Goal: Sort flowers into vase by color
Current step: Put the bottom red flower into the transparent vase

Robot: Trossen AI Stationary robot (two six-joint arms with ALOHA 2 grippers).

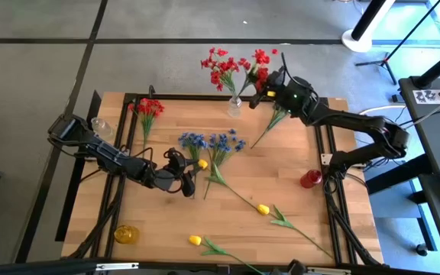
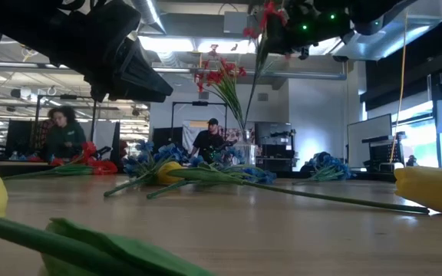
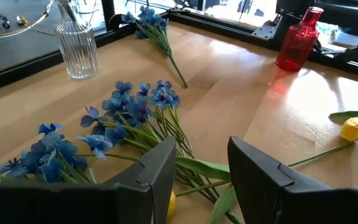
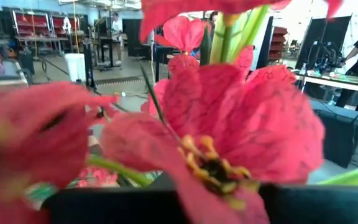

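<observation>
Above table's far edge, right tool holds red flowers, stem slanting tableward.

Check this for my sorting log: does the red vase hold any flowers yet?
No: in the high view the red vase stands bare at the table's right edge, while red flowers fill the clear vase.
</observation>
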